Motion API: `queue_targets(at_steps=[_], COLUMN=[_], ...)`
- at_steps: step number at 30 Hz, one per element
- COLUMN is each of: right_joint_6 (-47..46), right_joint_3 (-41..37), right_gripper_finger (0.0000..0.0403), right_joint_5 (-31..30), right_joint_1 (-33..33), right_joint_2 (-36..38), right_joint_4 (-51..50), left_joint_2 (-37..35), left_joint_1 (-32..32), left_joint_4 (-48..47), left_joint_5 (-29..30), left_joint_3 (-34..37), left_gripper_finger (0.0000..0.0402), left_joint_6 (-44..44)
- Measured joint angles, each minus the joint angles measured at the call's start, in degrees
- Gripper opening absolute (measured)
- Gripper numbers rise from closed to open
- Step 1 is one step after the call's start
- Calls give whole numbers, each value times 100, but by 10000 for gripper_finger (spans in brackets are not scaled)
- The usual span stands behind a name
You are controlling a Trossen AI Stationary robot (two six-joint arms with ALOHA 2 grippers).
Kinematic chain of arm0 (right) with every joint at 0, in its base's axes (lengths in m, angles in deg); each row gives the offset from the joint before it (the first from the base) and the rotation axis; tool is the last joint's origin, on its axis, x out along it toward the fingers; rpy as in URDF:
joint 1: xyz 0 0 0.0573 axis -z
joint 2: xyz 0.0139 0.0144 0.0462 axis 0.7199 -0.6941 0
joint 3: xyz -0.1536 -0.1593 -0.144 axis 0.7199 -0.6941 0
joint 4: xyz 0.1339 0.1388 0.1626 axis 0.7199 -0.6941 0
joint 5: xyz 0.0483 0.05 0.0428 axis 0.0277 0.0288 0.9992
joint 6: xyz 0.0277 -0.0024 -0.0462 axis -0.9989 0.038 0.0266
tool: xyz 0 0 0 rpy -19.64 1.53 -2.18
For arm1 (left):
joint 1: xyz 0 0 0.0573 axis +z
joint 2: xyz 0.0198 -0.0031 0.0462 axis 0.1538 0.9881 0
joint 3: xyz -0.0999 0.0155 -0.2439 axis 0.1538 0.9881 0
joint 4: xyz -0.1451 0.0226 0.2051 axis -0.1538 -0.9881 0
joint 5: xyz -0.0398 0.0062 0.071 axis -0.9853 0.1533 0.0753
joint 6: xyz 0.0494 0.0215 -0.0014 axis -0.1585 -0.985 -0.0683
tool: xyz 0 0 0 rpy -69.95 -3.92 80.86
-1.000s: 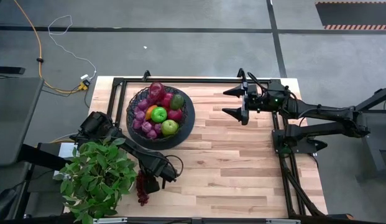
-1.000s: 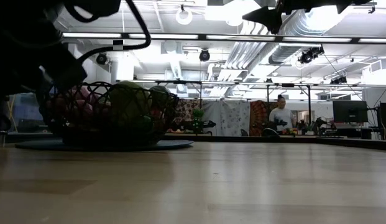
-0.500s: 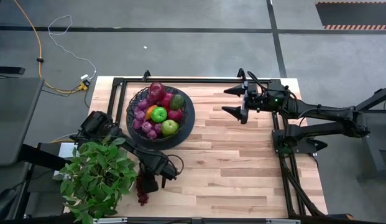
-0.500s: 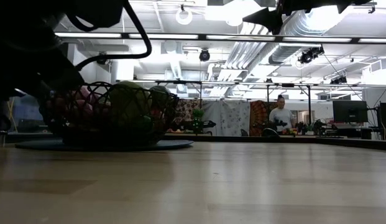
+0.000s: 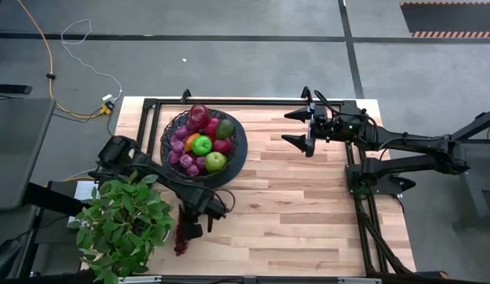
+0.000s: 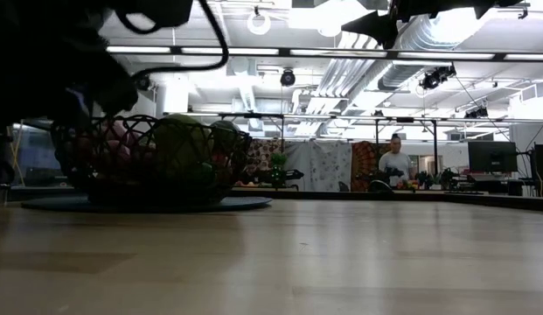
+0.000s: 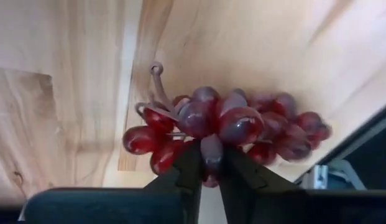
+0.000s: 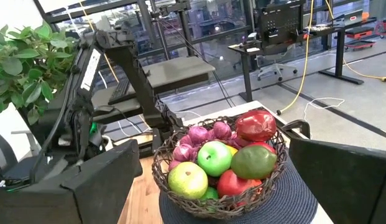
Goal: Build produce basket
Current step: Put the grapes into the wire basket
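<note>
Currently the left hand [image 5: 191, 229] is at the near edge of the bench [image 5: 308, 205], just right of the plant [image 5: 122, 225], clenched on a dark red grape bunch [image 5: 181, 239]. In the left wrist view the fingers [image 7: 188, 171] pinch a grape at the bunch's middle [image 7: 227, 127], and the bunch's stem curls up beside it. Can't tell from these views whether the bunch rests on the wood or is lifted off it.

Basket [image 5: 202, 147] sits on a dark round mat at the far left part of the bench, well apart from the held bunch. Inside: purple onions [image 5: 185, 160], two green apples [image 5: 215, 161], a red pomegranate [image 5: 199, 115], an avocado [image 5: 225, 128], more red fruit and a bit of orange. The right wrist view shows the same load heaped to the rim [image 8: 220, 158].

Right hand [image 5: 297, 128] hangs over the far right part of the bench, fingers spread wide, holding nothing, pointing toward the basket.

In the low view the basket [image 6: 157, 166] is at left; a person [image 6: 395, 164] stands far back in the room.
</note>
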Motion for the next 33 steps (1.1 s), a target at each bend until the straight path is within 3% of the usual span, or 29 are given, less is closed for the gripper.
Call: queue_targets(at_steps=[7,17,27,33], right_joint_6=[0,36,42,33], right_joint_3=[0,0,0,0], right_gripper_finger=[397,397,397,397], right_joint_5=[-2,-2,-2,0], right_joint_1=[-1,0,-2,-1], right_joint_2=[0,-2,-2,-2], right_joint_4=[-15,-22,-57,-54], left_joint_2=[-688,-1583,-1778,-1782], left_joint_1=[308,900,1575,1993], left_joint_4=[-17,8,53,178], left_joint_5=[-3,1,118,973], left_joint_3=[-19,-217,-1814,-2806], left_gripper_finger=[5,1,0,0], left_joint_6=[47,134,-786,-1795])
